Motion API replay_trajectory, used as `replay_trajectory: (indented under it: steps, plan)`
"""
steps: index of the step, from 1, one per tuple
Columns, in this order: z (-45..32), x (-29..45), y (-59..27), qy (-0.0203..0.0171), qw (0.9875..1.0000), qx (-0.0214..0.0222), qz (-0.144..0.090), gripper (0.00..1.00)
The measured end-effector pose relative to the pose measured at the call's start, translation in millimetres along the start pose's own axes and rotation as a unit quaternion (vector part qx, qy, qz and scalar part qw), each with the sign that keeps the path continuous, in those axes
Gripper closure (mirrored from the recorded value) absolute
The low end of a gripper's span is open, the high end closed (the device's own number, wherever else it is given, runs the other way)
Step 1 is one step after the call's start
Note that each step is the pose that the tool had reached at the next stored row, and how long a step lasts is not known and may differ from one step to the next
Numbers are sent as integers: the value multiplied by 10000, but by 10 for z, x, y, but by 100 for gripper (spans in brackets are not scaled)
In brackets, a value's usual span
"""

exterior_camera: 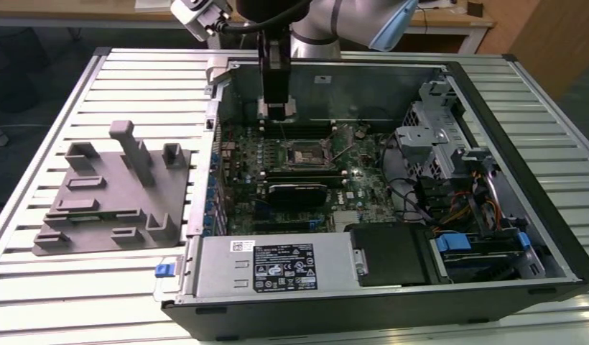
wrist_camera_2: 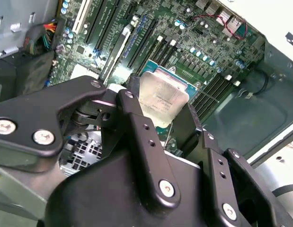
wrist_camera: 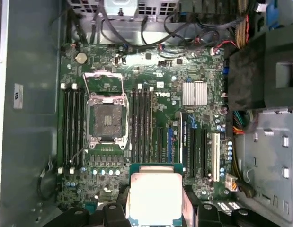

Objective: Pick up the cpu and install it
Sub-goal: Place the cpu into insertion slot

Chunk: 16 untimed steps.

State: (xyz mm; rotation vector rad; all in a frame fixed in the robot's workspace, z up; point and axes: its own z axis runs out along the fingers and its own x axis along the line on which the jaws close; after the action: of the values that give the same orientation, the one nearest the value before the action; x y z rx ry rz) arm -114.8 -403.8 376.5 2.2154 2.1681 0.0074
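My gripper (exterior_camera: 277,112) hangs inside the open computer case, over the back part of the motherboard. It is shut on the cpu (wrist_camera_2: 163,96), a flat square chip with a pale silver top and a green edge, gripped by two opposite sides between the black fingers (wrist_camera_2: 132,106). In the first wrist view the cpu (wrist_camera: 154,197) sits low over the board, off to one side of the socket (wrist_camera: 107,121). That socket stands open with bare contacts and its metal load plate (wrist_camera: 103,83) swung back. In the exterior view the socket (exterior_camera: 304,152) lies a little in front of the gripper.
Memory slots (wrist_camera: 143,125) flank the socket, and a silver heatsink (wrist_camera: 194,93) sits beyond them. A grey fixture block (exterior_camera: 113,190) rests on the slatted table at the exterior view's left. A power supply (exterior_camera: 275,266) and drive cage (exterior_camera: 438,136) crowd the case.
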Motion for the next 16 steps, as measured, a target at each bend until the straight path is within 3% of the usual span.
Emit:
replay_trajectory:
  steps: [9,16]
  plan:
    - [7,7,0,-16,9990,2,441,47]
    - [21,22,-1,-26,9970,-16,772,47]
